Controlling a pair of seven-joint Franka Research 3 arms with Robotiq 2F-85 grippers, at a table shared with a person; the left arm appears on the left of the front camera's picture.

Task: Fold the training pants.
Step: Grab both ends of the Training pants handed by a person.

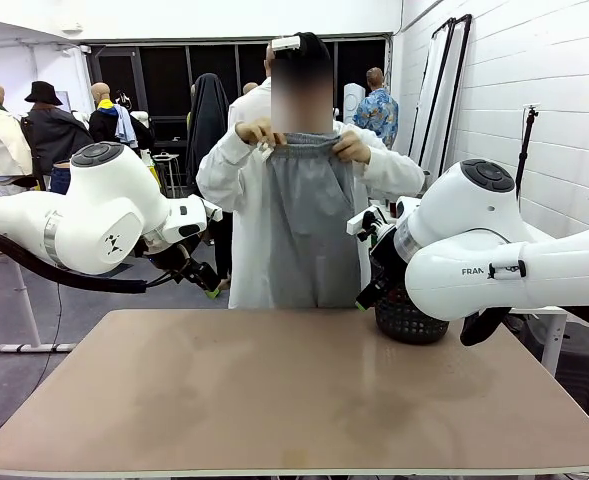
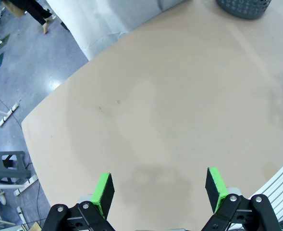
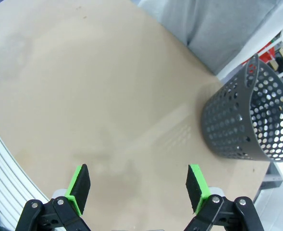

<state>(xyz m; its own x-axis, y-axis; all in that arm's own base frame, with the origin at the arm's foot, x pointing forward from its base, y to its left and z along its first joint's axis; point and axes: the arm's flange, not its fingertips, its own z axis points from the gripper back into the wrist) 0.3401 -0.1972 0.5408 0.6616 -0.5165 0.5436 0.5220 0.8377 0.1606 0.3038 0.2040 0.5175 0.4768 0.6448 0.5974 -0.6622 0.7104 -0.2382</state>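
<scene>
Both my left gripper [image 2: 159,185] and right gripper [image 3: 137,185] stand wide apart, empty, facing the table [image 1: 294,400]. Past its far edge a person [image 1: 236,200] holds the pants [image 1: 309,220] up by the waistband [image 1: 309,143]; a basket [image 3: 247,120] sits at the far right corner.

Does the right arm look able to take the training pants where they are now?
Probably not yet: the person holds the training pants up beyond the table, while the open right gripper hovers over it.
</scene>
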